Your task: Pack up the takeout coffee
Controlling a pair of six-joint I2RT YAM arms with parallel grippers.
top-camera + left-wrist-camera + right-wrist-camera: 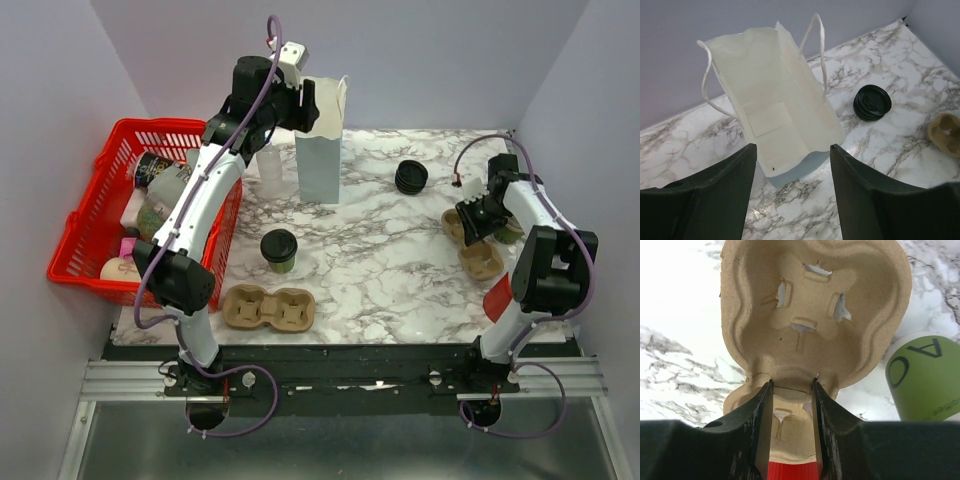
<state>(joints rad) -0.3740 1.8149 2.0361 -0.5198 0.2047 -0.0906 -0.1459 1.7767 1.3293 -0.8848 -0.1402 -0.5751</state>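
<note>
While the left gripper [791,150] hung spread and empty over the open paper bag [770,100], the takeout coffee [279,250] stood lidded mid-table, unpacked, and the right gripper [792,390] pinched a pulp carrier [815,305] at its neck, probably fetching it, so the cup needed upright seating next; marble tabletop [370,260], plain grey walls [420,60].

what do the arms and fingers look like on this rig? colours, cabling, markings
The left arm and right arm match: white link shells, black joint housings, thin purple cables running along each. The left fingers and right fingers are dark, matte, wedge-shaped with flat inner faces. No markings visible.
</note>
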